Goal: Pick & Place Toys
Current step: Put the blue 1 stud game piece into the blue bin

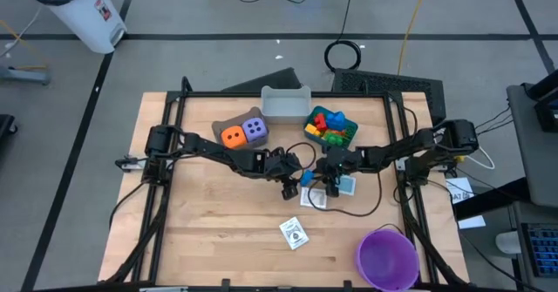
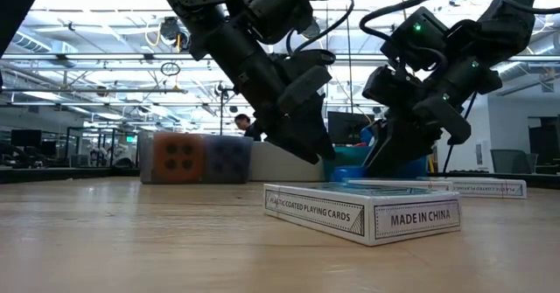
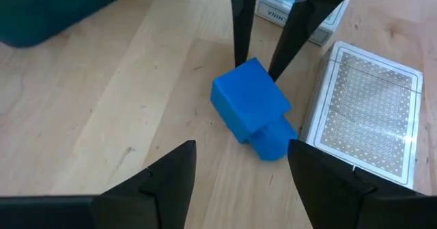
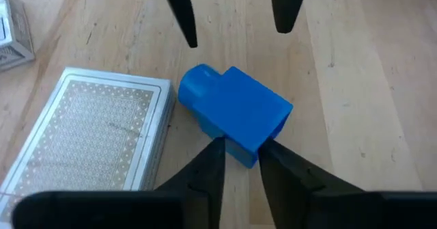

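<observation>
Blue brick [image 4: 235, 114] on the bare wood at mid-table, lying between two facing grippers. The right gripper [image 4: 240, 162] pinches the brick's square end, fingers narrow; a card deck [image 4: 92, 133] lies just beside it. The left gripper [image 3: 239, 167] stands wide, brick just ahead, untouched.

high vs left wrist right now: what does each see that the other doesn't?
Only high: the orange die and purple die in the brown bin, the grey bin, the purple bowl, and both arms whole.
Only left wrist: the right gripper's fingertips pinching the blue brick's far end, with the left gripper open around it.
Both: the blue brick, a card deck beside it, the table.
</observation>
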Controlling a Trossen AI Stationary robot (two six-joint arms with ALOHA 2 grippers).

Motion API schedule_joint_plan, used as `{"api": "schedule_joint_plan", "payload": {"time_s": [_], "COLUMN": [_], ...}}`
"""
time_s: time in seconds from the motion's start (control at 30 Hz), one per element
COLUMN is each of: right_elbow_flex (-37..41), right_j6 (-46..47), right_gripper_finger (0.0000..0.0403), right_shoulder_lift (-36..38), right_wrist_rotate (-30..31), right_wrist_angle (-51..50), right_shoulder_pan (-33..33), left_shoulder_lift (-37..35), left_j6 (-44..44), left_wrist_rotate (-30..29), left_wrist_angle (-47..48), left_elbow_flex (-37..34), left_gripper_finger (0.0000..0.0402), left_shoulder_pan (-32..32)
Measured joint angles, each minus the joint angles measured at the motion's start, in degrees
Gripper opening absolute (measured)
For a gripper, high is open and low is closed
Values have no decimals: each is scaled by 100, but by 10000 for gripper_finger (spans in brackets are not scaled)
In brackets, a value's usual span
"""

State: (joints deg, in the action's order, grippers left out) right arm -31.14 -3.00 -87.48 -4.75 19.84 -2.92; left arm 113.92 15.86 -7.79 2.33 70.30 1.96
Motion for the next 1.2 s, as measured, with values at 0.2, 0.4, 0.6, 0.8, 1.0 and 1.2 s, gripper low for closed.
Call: {"api": "schedule_joint_plan", "payload": {"time_s": [0.2, 0.4, 0.6, 0.8, 1.0, 1.2], "right_elbow_flex": [0, 2, 2, 2, 13, 9], "right_j6": [-291, -642, -795, -807, -226, -6], "right_gripper_finger": [40, 3, 2, 1, 0, 0], "right_shoulder_lift": [0, 0, 0, 8, 420, 1330], "right_wrist_rotate": [-3, -3, -54, -112, 24, 318], "right_wrist_angle": [1, 93, 192, 221, -93, -595], "right_shoulder_pan": [0, 2, 1, -20, -166, -160], "left_shoulder_lift": [-1, -3, -3, -5, -179, -532], "left_j6": [0, 0, -23, -17, 504, 448], "left_wrist_rotate": [-4, -11, -11, -3, 626, 1054], "left_wrist_angle": [0, 0, 0, 0, -53, -98], "left_elbow_flex": [0, 0, 0, 0, 15, 22], "left_gripper_finger": [237, 237, 237, 237, 237, 237], "left_shoulder_pan": [0, 0, 0, 0, -1, 15]}}
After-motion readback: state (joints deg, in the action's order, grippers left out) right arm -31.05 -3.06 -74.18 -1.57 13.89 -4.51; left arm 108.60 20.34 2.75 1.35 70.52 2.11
